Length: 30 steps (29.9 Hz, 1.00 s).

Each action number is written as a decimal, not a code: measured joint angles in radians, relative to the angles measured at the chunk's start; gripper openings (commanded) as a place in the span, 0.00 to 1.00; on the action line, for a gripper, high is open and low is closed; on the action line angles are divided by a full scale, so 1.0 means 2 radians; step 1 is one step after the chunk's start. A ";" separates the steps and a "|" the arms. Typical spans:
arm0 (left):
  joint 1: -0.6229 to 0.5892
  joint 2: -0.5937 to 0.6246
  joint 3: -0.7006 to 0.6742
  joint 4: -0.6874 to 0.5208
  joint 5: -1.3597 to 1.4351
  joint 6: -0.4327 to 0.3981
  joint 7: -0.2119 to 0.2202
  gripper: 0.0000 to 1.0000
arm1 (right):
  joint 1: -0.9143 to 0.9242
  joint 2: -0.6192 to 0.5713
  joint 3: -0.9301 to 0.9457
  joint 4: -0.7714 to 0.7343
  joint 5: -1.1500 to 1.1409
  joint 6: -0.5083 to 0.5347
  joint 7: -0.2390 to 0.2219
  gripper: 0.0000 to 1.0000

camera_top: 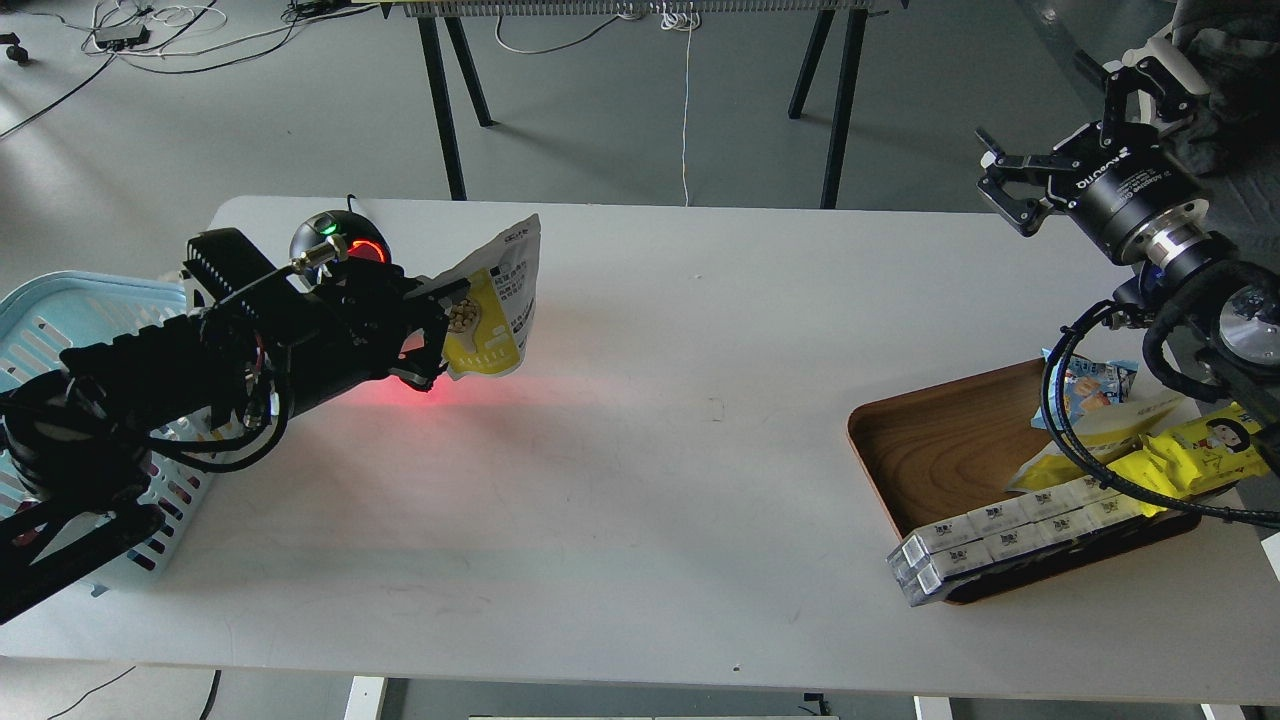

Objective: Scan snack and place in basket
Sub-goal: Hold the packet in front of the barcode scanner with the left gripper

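My left gripper (440, 330) is shut on the snack (497, 303), a yellow and white pouch, and holds it upright above the table just right of the black scanner (340, 238). The scanner's red window glows and casts red light on the table under the pouch. The light blue basket (60, 300) stands at the table's left edge, mostly hidden behind my left arm. My right gripper (1040, 165) is open and empty, raised above the table's far right corner.
A brown wooden tray (940, 450) at the right holds white boxes (1010, 530), a bright yellow wrapper (1190, 450) and a small blue packet (1090, 385). Cables from my right arm hang over the tray. Table legs stand behind the table.
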 measured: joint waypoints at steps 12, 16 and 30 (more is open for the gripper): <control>0.010 0.029 0.000 -0.004 -0.080 0.009 -0.002 0.00 | 0.000 0.001 -0.003 -0.001 -0.001 0.000 0.000 0.96; 0.010 0.029 0.001 -0.005 -0.098 0.009 -0.005 0.00 | 0.000 0.001 -0.004 -0.001 -0.001 0.000 0.000 0.96; 0.006 0.017 -0.001 -0.005 -0.109 0.019 -0.011 0.00 | -0.002 0.001 -0.005 0.000 -0.002 -0.001 0.000 0.96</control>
